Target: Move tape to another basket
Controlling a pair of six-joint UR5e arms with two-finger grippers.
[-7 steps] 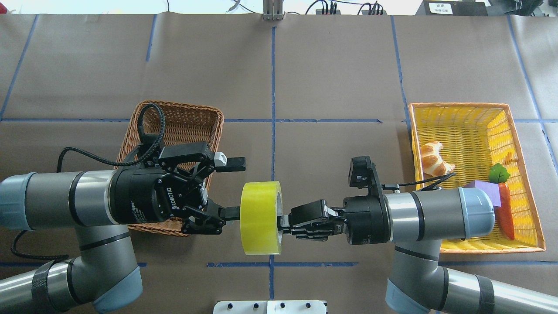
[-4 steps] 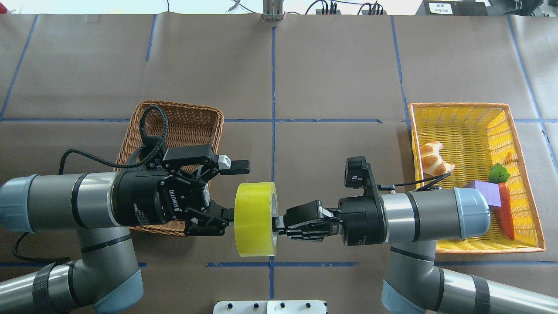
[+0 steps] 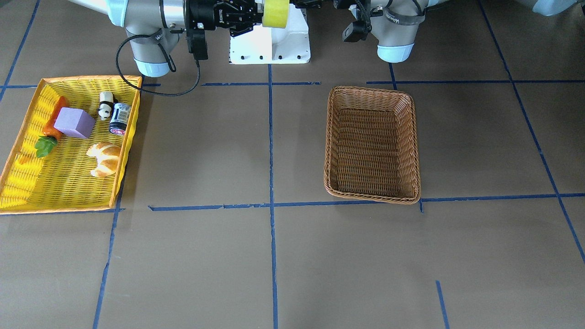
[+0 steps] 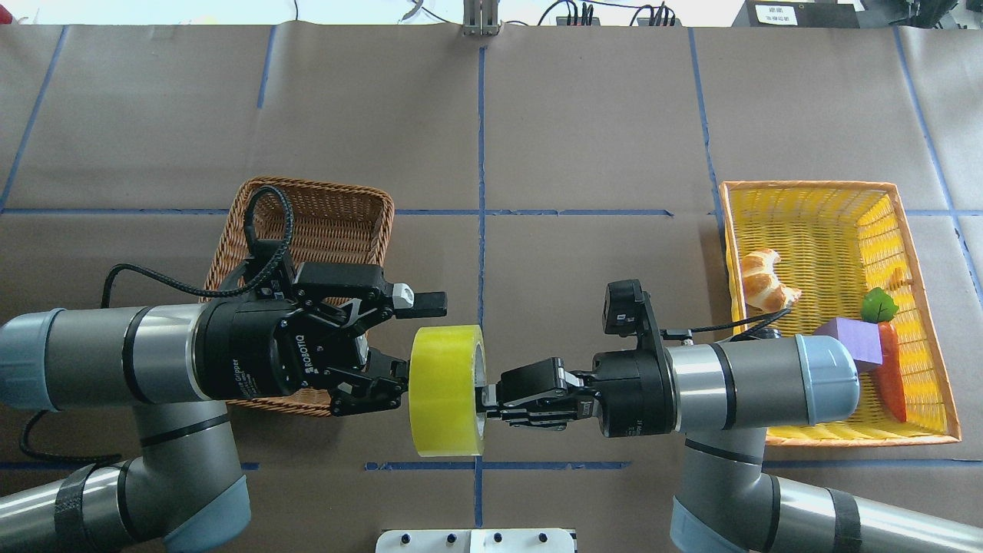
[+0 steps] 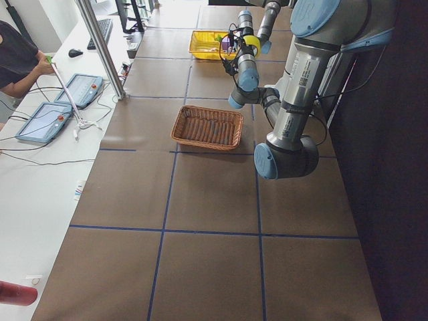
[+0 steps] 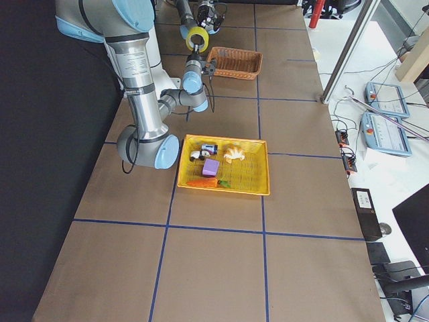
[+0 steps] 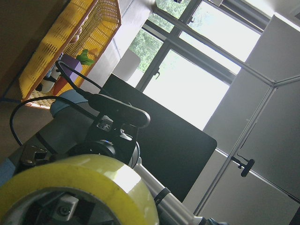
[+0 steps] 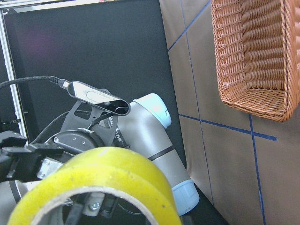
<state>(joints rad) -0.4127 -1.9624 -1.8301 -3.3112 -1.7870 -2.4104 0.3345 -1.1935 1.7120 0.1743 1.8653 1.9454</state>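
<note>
Overhead, the tape point(image 4: 447, 390) hangs on edge above the centre line of the table point(image 4: 599, 138), between the two arms and outside both baskets. The right gripper point(image 4: 485, 401) is pinched onto the rim of the tape's right face. The left gripper point(image 4: 422, 340) is spread wide at the opposite face, one finger reaching past the tape's edge farther from the robot, the other ending at the tape, contact unclear. The basket point(image 4: 307, 207) lies partly under the left wrist point(image 4: 238, 357). Facing the robot, the whole basket shows, well apart from the yellow basket point(image 3: 59, 183). A panda figure point(image 3: 106, 105) and small can point(image 3: 119, 119) appear there beside the purple cube point(image 3: 74, 122), croissant point(image 3: 105, 157) and carrot point(image 3: 58, 104); overhead the right arm point(image 4: 760, 384) covers those two. From either table end the tape sits high above the surface, small and far. On the left wrist camera its yellow band fills the bottom, the right arm behind it. On the right wrist camera it is again at the bottom, the left arm point(image 8: 140, 136) behind, the basket on the table beyond.
</note>
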